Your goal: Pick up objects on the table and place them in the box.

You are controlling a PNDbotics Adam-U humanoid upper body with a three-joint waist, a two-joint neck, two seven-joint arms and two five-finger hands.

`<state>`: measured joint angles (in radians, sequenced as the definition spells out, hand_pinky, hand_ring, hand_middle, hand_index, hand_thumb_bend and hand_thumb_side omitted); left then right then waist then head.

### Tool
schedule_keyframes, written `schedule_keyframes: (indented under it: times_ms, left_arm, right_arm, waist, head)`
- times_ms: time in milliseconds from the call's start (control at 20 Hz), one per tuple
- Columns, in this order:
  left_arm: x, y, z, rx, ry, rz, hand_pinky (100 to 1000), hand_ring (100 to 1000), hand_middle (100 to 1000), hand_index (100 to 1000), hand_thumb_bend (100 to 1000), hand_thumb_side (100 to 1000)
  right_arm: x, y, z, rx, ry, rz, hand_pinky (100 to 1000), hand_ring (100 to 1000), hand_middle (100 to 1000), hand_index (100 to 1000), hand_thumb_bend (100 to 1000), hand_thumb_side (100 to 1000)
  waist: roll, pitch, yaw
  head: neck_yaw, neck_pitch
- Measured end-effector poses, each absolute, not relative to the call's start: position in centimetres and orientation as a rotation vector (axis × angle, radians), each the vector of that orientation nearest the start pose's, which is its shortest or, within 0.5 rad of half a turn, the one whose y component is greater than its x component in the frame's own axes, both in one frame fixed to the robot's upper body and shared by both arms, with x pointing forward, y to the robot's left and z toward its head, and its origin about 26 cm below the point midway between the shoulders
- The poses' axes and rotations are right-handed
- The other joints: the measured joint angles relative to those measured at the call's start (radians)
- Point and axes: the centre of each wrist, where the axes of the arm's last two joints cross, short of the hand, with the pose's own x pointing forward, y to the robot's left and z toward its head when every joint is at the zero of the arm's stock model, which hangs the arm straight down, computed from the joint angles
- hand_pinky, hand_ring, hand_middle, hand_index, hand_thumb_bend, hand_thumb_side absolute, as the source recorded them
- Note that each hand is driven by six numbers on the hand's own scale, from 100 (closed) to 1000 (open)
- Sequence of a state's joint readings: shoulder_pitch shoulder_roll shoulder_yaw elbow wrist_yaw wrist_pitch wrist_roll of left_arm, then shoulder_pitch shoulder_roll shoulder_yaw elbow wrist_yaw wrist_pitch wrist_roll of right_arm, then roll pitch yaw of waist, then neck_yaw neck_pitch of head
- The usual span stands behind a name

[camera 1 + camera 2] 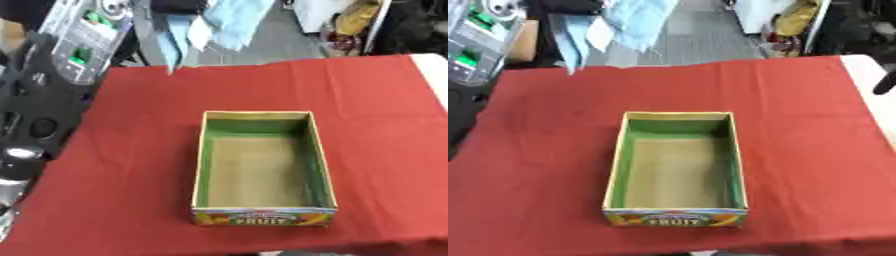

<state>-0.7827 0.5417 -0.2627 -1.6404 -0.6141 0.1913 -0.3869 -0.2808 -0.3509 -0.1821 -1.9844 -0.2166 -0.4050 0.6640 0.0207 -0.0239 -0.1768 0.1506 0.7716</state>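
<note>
An open cardboard box (262,116) with green inner walls and a "FRUIT" label on its near side stands in the middle of the red-covered table (131,150). Nothing lies inside it, and I see no loose objects on the cloth. My left arm, black with silver parts (19,155), runs down the left edge of the left eye view, well left of the box. Its hand is cut off by the frame. A small dark part (884,82) pokes in at the right edge of the right eye view, possibly my right hand.
Beyond the table's far edge hang light blue cloths (223,22), with a grey section of my left arm with green parts (83,37) at the far left. A pale surface (872,75) adjoins the table's right side. Red cloth surrounds the box on all sides.
</note>
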Motion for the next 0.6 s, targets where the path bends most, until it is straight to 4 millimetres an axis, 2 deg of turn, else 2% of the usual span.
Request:
schedule_keyframes:
  times_ms: [200, 350, 400, 450, 500, 550, 600]
  left_arm:
    - [38.1, 19.3, 24.9, 0.716, -1.709, -1.453, 100, 100, 100, 100, 100, 449]
    - [38.3, 18.5, 23.1, 0.647, -1.64, -1.537, 100, 100, 100, 107, 100, 415]
    - [38.3, 18.3, 22.4, 0.617, -1.611, -1.564, 100, 100, 167, 226, 100, 319]
    - [38.4, 18.2, 21.6, 0.581, -1.573, -1.592, 100, 100, 100, 161, 100, 361]
    - [38.5, 18.0, 20.8, 0.538, -1.53, -1.619, 407, 509, 615, 687, 100, 438]
    - [38.5, 18.0, 19.9, 0.495, -1.48, -1.654, 517, 639, 758, 807, 219, 625]
    - [38.6, 17.9, 19.1, 0.456, -1.428, -1.691, 603, 742, 833, 881, 432, 852]
  right_arm:
    - [29.6, -31.0, 21.1, -0.146, 3.304, -1.353, 533, 761, 839, 979, 268, 614]
    - [29.7, -31.0, 21.1, -0.145, 3.304, -1.35, 533, 759, 836, 977, 264, 613]
    - [29.7, -30.9, 21.1, -0.146, 3.304, -1.349, 532, 758, 834, 976, 263, 613]
    - [29.7, -30.9, 21.2, -0.146, 3.301, -1.348, 532, 758, 834, 977, 263, 613]
    - [29.7, -30.9, 21.3, -0.147, 3.298, -1.349, 532, 757, 833, 976, 261, 613]
    - [29.7, -30.9, 21.3, -0.148, 3.295, -1.35, 532, 756, 830, 976, 260, 613]
    - [29.7, -30.8, 21.3, -0.15, 3.296, -1.351, 532, 756, 831, 975, 259, 613]
  waist:
    - [0.003, 0.004, -0.005]
    - [0.003, 0.006, -0.006]
    - [0.003, 0.006, -0.007]
    - [0.004, 0.006, -0.009]
    - [0.004, 0.006, -0.01]
    - [0.004, 0.006, -0.011]
    - [0.004, 0.006, -0.011]
  head:
    - [0.002, 0.0]
    - [0.007, 0.0]
    - [0.008, 0.0]
    - [0.008, 0.0]
    - [0.008, 0.0]
    - [0.008, 0.0]
    - [0.008, 0.0]
